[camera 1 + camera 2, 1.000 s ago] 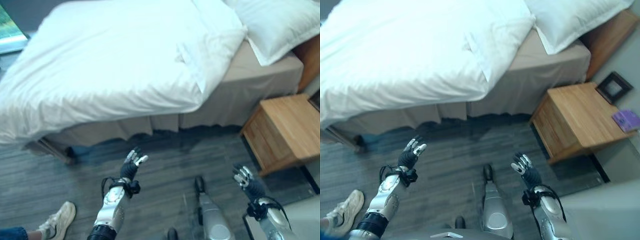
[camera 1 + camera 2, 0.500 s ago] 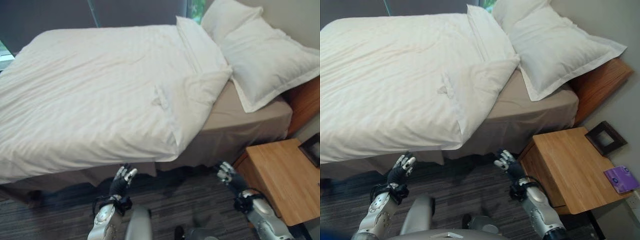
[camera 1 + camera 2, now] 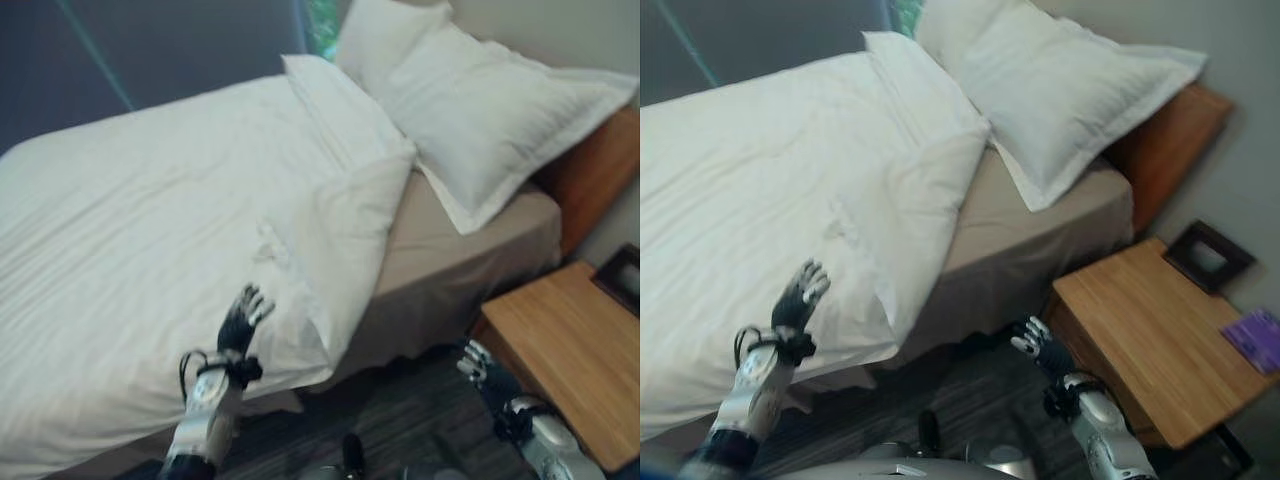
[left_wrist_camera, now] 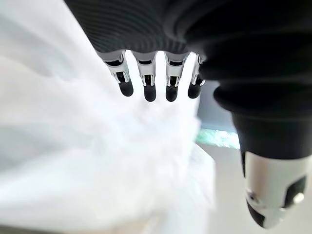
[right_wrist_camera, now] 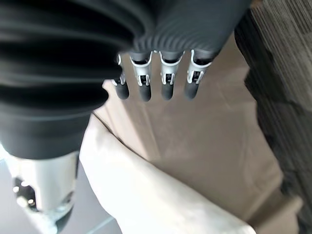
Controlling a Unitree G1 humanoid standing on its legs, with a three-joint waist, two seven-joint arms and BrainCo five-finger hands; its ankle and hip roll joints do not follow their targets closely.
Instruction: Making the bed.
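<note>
With the rumpled white duvet [image 3: 170, 250] lying askew over the bed beside the large white pillow [image 3: 480, 110], the left hand [image 3: 240, 322], fingers spread and empty, would do best to pinch the folded corner, while the right hand [image 3: 1038, 347] hangs slack-fingered below that pillow

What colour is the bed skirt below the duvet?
Beige-taupe bed skirt, plain, below the white duvet; clearest in the right wrist view.

Two silver-grey arms. Left hand [image 3: 243, 318]: silver fingers [image 4: 147, 78] with dark tips, dark ribbed cover over back and wrist. Right hand [image 3: 1034, 344]: same build, ribbed cover beside the finger row. Silver thumb [image 4: 273, 187], dark at the tip, set apart from the fingers.
</note>
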